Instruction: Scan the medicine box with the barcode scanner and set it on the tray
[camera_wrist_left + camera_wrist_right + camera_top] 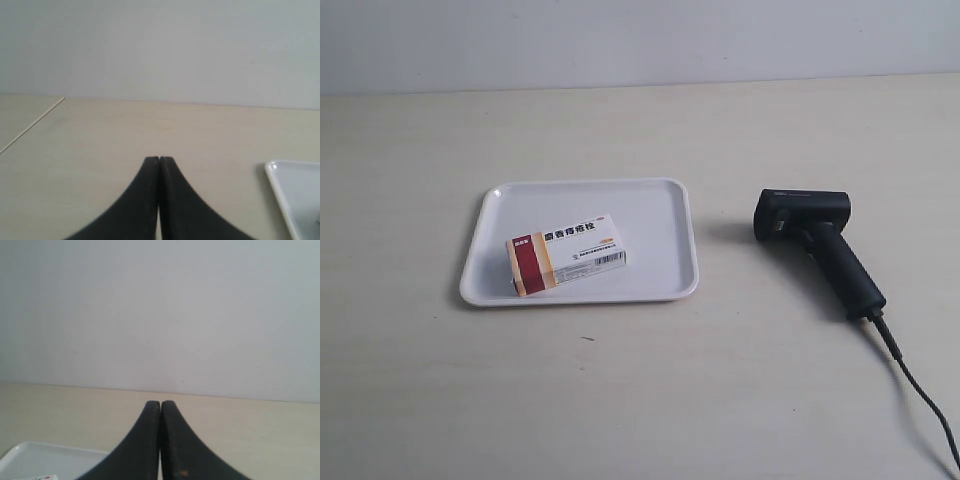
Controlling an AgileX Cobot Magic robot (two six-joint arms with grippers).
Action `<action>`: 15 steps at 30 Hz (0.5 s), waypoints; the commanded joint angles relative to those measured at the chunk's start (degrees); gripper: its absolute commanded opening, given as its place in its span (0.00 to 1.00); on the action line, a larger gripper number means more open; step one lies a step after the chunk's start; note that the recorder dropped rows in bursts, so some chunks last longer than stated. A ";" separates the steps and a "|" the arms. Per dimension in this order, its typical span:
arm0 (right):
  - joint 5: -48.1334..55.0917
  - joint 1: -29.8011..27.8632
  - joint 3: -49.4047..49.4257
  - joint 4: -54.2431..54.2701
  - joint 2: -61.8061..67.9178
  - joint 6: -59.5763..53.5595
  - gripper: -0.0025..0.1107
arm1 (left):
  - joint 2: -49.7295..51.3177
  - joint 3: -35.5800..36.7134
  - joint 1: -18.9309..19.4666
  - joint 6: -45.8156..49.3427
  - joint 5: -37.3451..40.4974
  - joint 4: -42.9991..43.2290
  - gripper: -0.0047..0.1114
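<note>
The medicine box, white with a dark red and tan band, lies flat inside the white tray in the exterior view. To the tray's right, the black barcode scanner rests on its side on the table, its cable trailing to the lower right. Neither arm shows in the exterior view. My left gripper is shut and empty over bare table, with a corner of the tray beside it. Also shut and empty, my right gripper has the tray's rim and a sliver of the box below it.
The beige table meets a pale wall at the back. A thin seam line crosses the table in the left wrist view.
</note>
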 commanded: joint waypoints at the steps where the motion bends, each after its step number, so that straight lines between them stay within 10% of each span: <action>1: -0.62 0.19 0.13 -0.10 -0.26 -0.10 0.02 | -0.19 0.03 -0.05 0.47 0.70 -0.39 0.06; 15: 2.89 0.19 2.37 -0.70 -0.94 1.44 0.02 | -0.19 0.03 -0.05 0.47 0.70 -0.39 0.06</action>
